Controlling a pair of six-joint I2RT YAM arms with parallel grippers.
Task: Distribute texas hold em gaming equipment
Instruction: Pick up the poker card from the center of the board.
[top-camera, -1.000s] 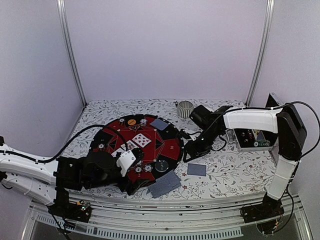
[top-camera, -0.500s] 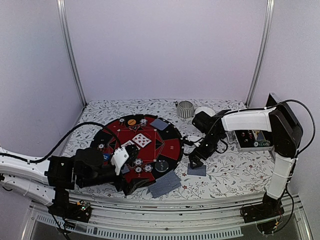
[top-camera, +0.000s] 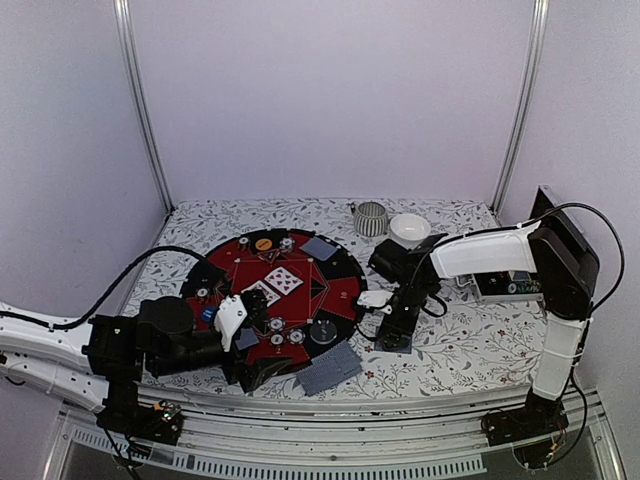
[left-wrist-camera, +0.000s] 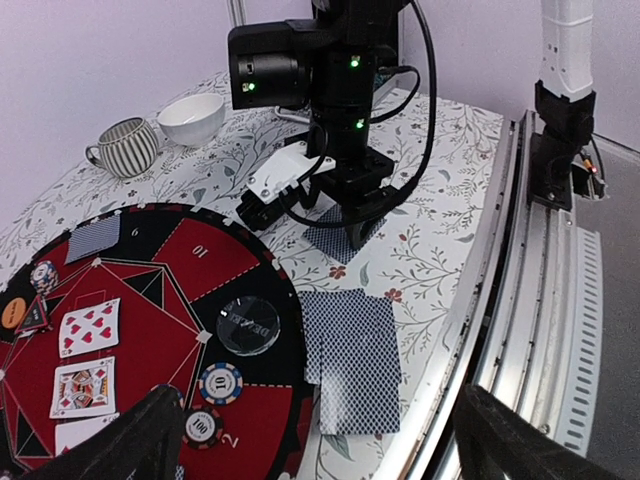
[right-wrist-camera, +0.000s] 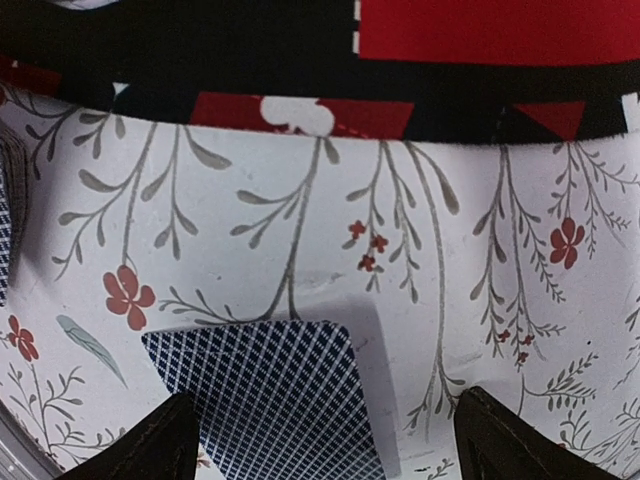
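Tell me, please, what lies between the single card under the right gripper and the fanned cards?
Only bare floral tablecloth; the left wrist view shows it between the single card and the fanned cards.

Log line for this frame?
right gripper: open, over face-down card | left gripper: open, empty, facing card pile

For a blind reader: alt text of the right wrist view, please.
A playing card, blue lattice back up, lies on the floral tablecloth between the open right end effector's fingers; a red and black mat edges the top.
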